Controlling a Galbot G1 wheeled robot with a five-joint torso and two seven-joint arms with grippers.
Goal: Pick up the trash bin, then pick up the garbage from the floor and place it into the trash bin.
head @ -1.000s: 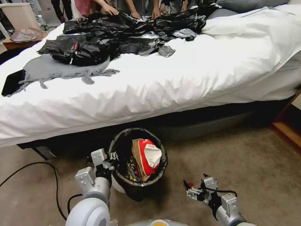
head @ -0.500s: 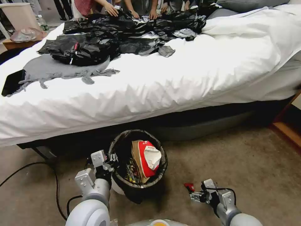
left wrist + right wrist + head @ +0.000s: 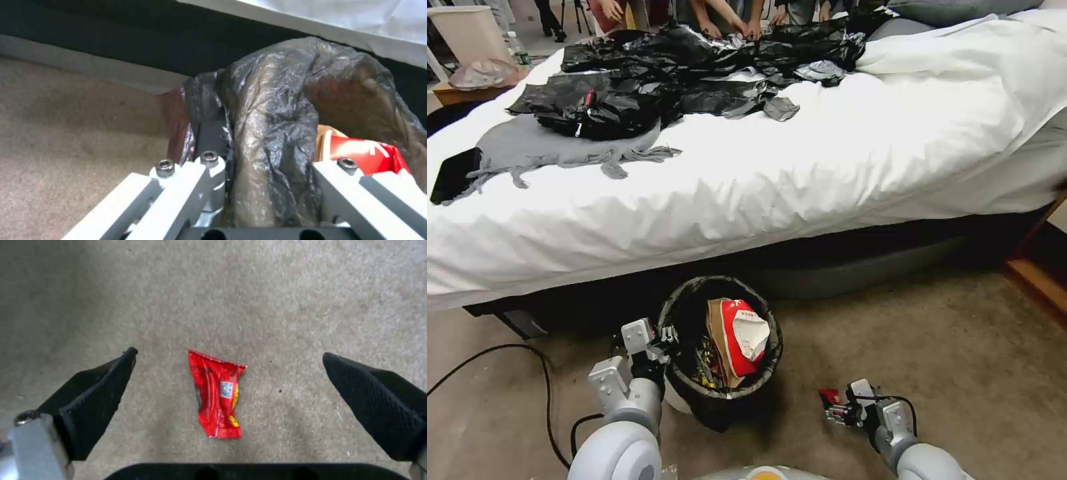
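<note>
Left gripper open around the bin's rim, last red wrapper lined up for pickup.

Lower left of the head view: left gripper [image 3: 662, 338] open around the rim of the trash bin [image 3: 694, 393], one finger inside and one outside the dark bag liner [image 3: 271, 140] in the left wrist view; bin at lower centre in front of the bed [image 3: 827, 173], already loaded with a brown paper bag [image 3: 718, 333] and a red-and-white packet [image 3: 746, 337]. Lower right: right gripper [image 3: 835, 408] low over the carpet [image 3: 960, 360], jaws spread wide, straddling a small red wrapper [image 3: 218, 395] flat on the floor, not touching it. Step in hand, by the look of it: collecting garbage. Next move: down onto the wrapper, a close across its narrow width, then a lift left over the bin's open mouth.
</note>
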